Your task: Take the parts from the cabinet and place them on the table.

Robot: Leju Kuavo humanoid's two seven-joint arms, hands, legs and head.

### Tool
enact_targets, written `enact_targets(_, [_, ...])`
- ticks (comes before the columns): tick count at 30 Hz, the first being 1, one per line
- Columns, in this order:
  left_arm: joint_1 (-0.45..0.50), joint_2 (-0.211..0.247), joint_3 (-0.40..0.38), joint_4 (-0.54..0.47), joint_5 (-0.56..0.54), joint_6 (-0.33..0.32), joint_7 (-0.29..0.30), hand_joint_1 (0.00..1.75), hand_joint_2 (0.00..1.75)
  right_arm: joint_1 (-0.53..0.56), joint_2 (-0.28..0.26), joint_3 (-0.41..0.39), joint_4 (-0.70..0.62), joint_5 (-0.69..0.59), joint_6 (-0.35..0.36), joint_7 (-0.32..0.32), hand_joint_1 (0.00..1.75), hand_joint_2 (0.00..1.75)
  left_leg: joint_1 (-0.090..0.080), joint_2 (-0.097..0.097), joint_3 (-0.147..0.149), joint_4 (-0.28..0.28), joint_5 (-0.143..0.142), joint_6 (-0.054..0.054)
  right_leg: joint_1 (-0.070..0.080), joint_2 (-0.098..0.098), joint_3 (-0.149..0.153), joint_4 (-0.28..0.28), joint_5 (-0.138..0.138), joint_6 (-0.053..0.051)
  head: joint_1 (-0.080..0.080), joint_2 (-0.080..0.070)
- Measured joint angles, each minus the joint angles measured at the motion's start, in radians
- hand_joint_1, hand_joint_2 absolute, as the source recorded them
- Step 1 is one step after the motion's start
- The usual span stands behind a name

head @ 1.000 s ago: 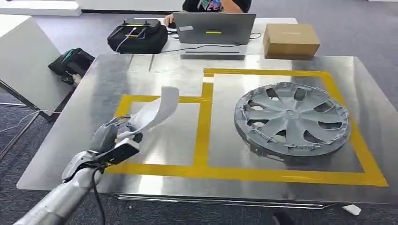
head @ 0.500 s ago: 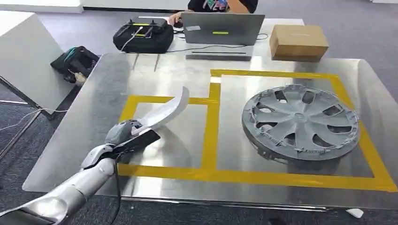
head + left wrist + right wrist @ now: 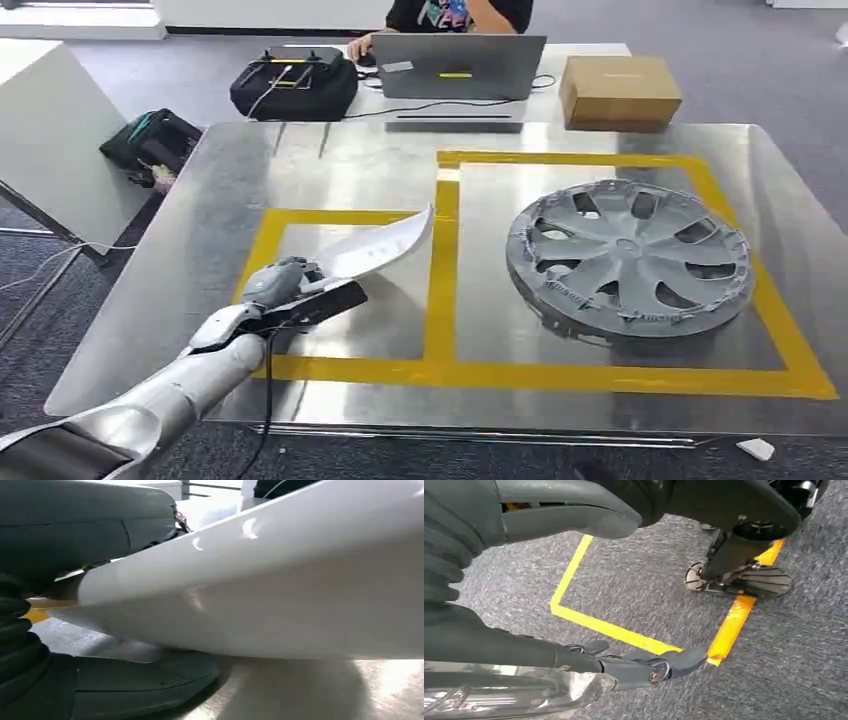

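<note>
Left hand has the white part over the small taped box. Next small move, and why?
Probably lower it and let go. The left hand grips the white curved part above the small yellow-taped box on the table; the hubcap already lies in the larger box.

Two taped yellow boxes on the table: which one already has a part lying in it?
The larger right-hand box: the grey wheel cover lies inside it. Over the smaller left box, the left hand holds the white part.

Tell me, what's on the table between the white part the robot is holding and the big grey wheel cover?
In the head view, a yellow tape line on bare metal table separates the white part, held by the left hand, from the wheel cover.
</note>
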Motion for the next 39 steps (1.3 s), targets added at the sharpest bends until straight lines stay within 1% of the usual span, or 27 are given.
enact_targets(2, [-0.001, -0.003, -0.016, 0.003, -0.025, -0.001, 0.004, 1.75, 1.75, 0.002, 0.0, 0.003, 0.0, 0.0, 0.0, 0.001, 0.0, 1.75, -0.005, 0.0, -0.001, -0.001, 0.0, 0.013, -0.005, 0.001, 0.007, -0.012, 0.007, 0.014, 0.0, 0.0])
enact_targets(3, [-0.003, -0.005, -0.023, 0.005, -0.033, 0.0, 0.006, 1.75, 1.75, 0.004, 0.0, 0.004, 0.0, 0.0, 0.0, 0.001, 0.0, 1.75, -0.003, 0.0, 0.005, -0.008, 0.007, 0.023, -0.005, 0.001, 0.01, -0.016, 0.008, 0.022, -0.002, 0.0])
enact_targets(4, [-0.003, -0.01, -0.029, 0.006, -0.041, 0.0, 0.008, 1.75, 1.75, 0.007, 0.0, 0.005, 0.0, 0.0, 0.0, 0.001, 0.0, 1.75, 0.001, 0.001, 0.009, -0.013, 0.013, 0.03, -0.007, 0.0, 0.001, -0.002, -0.001, 0.024, 0.001, 0.0])
enact_targets(5, [-0.002, -0.013, -0.035, 0.008, -0.041, 0.001, 0.008, 1.75, 1.75, 0.007, 0.0, 0.005, 0.0, 0.001, -0.001, 0.001, 0.0, 1.75, 0.002, 0.002, 0.009, -0.013, 0.014, 0.036, -0.005, -0.003, -0.02, 0.042, -0.036, 0.025, 0.01, 0.0])
enact_targets(6, [-0.001, -0.015, -0.038, 0.009, -0.039, 0.005, 0.007, 1.75, 1.75, 0.008, 0.0, 0.006, 0.0, 0.0, -0.004, 0.001, 0.0, 1.75, 0.001, 0.002, 0.008, -0.013, 0.015, 0.039, -0.005, -0.003, -0.054, 0.121, -0.081, 0.026, 0.014, 0.0])
enact_targets(7, [0.002, -0.016, -0.039, 0.01, -0.037, 0.008, 0.005, 1.75, 1.75, 0.009, 0.0, 0.006, 0.0, 0.0, -0.007, -0.001, 0.0, 1.75, -0.001, 0.004, 0.007, -0.013, 0.015, 0.041, -0.005, -0.003, -0.092, 0.208, -0.119, 0.028, 0.014, 0.0])
enact_targets(8, [0.003, -0.017, -0.039, 0.011, -0.034, 0.011, 0.001, 1.75, 1.75, 0.01, 0.001, 0.006, 0.0, 0.0, -0.011, -0.002, 0.0, 1.75, -0.003, 0.004, 0.006, -0.013, 0.014, 0.042, -0.005, -0.004, -0.124, 0.279, -0.145, 0.028, 0.015, 0.0])
enact_targets(9, [0.005, -0.018, -0.04, 0.012, -0.031, 0.013, -0.001, 1.75, 1.75, 0.013, 0.001, 0.007, 0.0, 0.0, -0.014, -0.003, 0.0, 1.75, -0.004, 0.004, 0.007, -0.013, 0.014, 0.042, -0.004, -0.003, -0.137, 0.31, -0.149, 0.028, 0.014, 0.0])
enact_targets(10, [0.005, -0.018, -0.04, 0.014, -0.029, 0.015, -0.003, 1.75, 1.75, 0.015, 0.001, 0.007, 0.0, 0.0, -0.015, -0.004, 0.0, 1.75, -0.004, 0.003, 0.008, -0.012, 0.014, 0.042, -0.004, -0.003, -0.124, 0.288, -0.127, 0.027, 0.015, 0.0])
enact_targets(11, [0.005, -0.019, -0.04, 0.014, -0.029, 0.015, -0.004, 1.75, 1.75, 0.015, 0.001, 0.008, 0.0, 0.0, -0.017, -0.004, 0.0, 1.75, -0.004, 0.002, 0.01, -0.012, 0.013, 0.041, -0.004, -0.004, -0.087, 0.22, -0.089, 0.025, 0.015, 0.0])
enact_targets(12, [0.005, -0.021, -0.04, 0.014, -0.028, 0.015, -0.005, 1.75, 1.75, 0.014, 0.001, 0.008, 0.0, -0.001, -0.018, -0.004, 0.0, 1.75, -0.002, 0.001, 0.013, -0.012, 0.012, 0.039, -0.004, -0.004, -0.034, 0.12, -0.044, 0.023, 0.014, 0.0])
enact_targets(13, [0.005, -0.022, -0.04, 0.014, -0.028, 0.015, -0.005, 1.75, 1.75, 0.014, 0.001, 0.009, 0.0, 0.0, -0.018, -0.005, 0.0, 1.75, -0.001, 0.0, 0.016, -0.01, 0.01, 0.034, -0.005, -0.006, 0.016, 0.031, -0.013, 0.025, 0.015, 0.0])
enact_targets(14, [0.005, -0.02, -0.039, 0.014, -0.025, 0.03, -0.012, 1.75, 1.75, 0.012, 0.002, 0.011, 0.0, 0.0, -0.022, -0.004, 0.0, 1.75, -0.013, -0.002, 0.012, -0.003, 0.005, 0.028, -0.006, -0.007, 0.035, -0.003, -0.033, 0.028, 0.016, 0.0])
enact_targets(15, [0.01, -0.015, -0.038, 0.015, -0.015, 0.056, -0.029, 1.75, 1.75, 0.01, 0.007, 0.013, 0.001, -0.001, -0.033, 0.0, 0.0, 1.75, -0.016, -0.004, 0.009, 0.004, -0.007, 0.057, -0.013, -0.003, 0.038, -0.008, -0.019, 0.029, 0.011, 0.0])
enact_targets(16, [0.018, -0.014, -0.037, 0.016, -0.007, 0.085, -0.047, 1.75, 1.75, 0.01, 0.007, 0.014, 0.001, -0.001, -0.045, 0.003, 0.0, 1.75, -0.021, 0.0, 0.007, 0.0, 0.005, 0.085, -0.014, -0.004, 0.037, -0.007, -0.018, 0.024, 0.001, 0.0])
enact_targets(17, [0.027, -0.014, -0.036, 0.016, -0.005, 0.103, -0.06, 1.75, 1.75, 0.012, 0.007, 0.014, 0.001, -0.003, -0.05, 0.003, 0.0, 1.75, -0.024, -0.001, 0.006, -0.002, 0.011, 0.096, -0.012, -0.003, 0.037, -0.007, -0.018, 0.023, 0.001, 0.0])
enact_targets(18, [0.032, -0.012, -0.032, 0.016, -0.004, 0.112, -0.065, 1.75, 1.75, 0.013, 0.007, 0.014, 0.001, -0.005, -0.049, 0.006, 0.0, 1.75, -0.023, -0.001, 0.006, -0.005, 0.013, 0.093, -0.01, -0.003, 0.035, -0.007, -0.017, 0.021, 0.001, 0.0])
enact_targets(19, [0.033, -0.011, -0.03, 0.016, -0.003, 0.116, -0.07, 1.75, 1.75, 0.014, 0.007, 0.014, 0.001, -0.009, -0.047, 0.011, 0.0, 1.75, -0.021, -0.001, 0.006, -0.009, 0.018, 0.085, -0.008, -0.004, 0.034, -0.007, -0.017, 0.018, 0.001, 0.0])
enact_targets(20, [0.034, -0.01, -0.028, 0.016, -0.003, 0.117, -0.074, 1.75, 1.75, 0.013, 0.007, 0.013, 0.001, -0.011, -0.045, 0.012, 0.0, 1.75, -0.019, -0.001, 0.006, -0.013, 0.019, 0.072, -0.006, -0.004, 0.032, -0.007, -0.017, 0.012, 0.002, 0.0])
enact_targets(22, [0.037, -0.01, -0.022, 0.016, -0.002, 0.124, -0.085, 1.75, 1.75, 0.013, 0.007, 0.013, 0.001, -0.016, -0.037, 0.014, 0.0, 1.75, -0.013, -0.001, 0.011, -0.022, 0.022, 0.023, -0.004, -0.004, 0.029, -0.006, -0.017, 0.009, 0.001, 0.0])
enact_targets(23, [0.038, -0.009, -0.02, 0.016, -0.003, 0.127, -0.087, 1.75, 1.75, 0.013, 0.007, 0.013, 0.001, -0.017, -0.034, 0.014, 0.0, 1.75, -0.012, -0.001, 0.01, -0.024, 0.024, 0.014, -0.003, -0.004, 0.028, -0.006, -0.017, 0.008, 0.001, 0.0])
enact_targets(24, [0.039, -0.009, -0.02, 0.016, -0.007, 0.132, -0.09, 1.75, 1.75, 0.013, 0.007, 0.013, 0.001, -0.017, -0.032, 0.014, 0.0, 1.75, -0.011, -0.001, 0.01, -0.024, 0.024, 0.014, -0.002, -0.004, 0.028, -0.006, -0.016, 0.006, 0.002, 0.0])
enact_targets(25, [0.041, -0.009, -0.02, 0.016, -0.01, 0.133, -0.093, 0.0, 1.75, 0.014, 0.007, 0.013, 0.001, -0.017, -0.03, 0.014, 0.0, 0.0, -0.011, -0.001, 0.01, -0.024, 0.024, 0.014, -0.001, -0.004, 0.028, -0.006, -0.016, 0.005, 0.002, 0.0])
enact_targets(32, [0.04, -0.01, -0.016, 0.017, -0.015, 0.127, -0.101, 0.0, 1.75, 0.014, 0.007, 0.013, 0.001, -0.017, -0.029, 0.011, 0.0, 0.0, -0.012, -0.001, 0.01, -0.024, 0.023, 0.012, -0.002, -0.004, 0.03, -0.009, -0.015, 0.005, 0.002, 0.0])
enact_targets(33, [0.038, -0.01, -0.015, 0.017, -0.013, 0.128, -0.102, 0.0, 0.0, 0.014, 0.007, 0.013, 0.001, -0.017, -0.029, 0.011, 0.0, 0.0, -0.012, -0.001, 0.01, -0.024, 0.023, 0.012, -0.002, -0.004, 0.031, -0.01, -0.015, 0.005, 0.002, 0.0])
enact_targets(39, [0.044, -0.008, -0.007, 0.018, -0.009, 0.132, -0.104, 0.0, 0.0, 0.016, 0.007, 0.013, 0.001, -0.018, -0.026, 0.01, 0.0, 0.0, -0.013, -0.001, 0.009, -0.024, 0.023, 0.013, -0.003, -0.004, 0.031, -0.012, -0.014, 0.006, 0.002, 0.0])
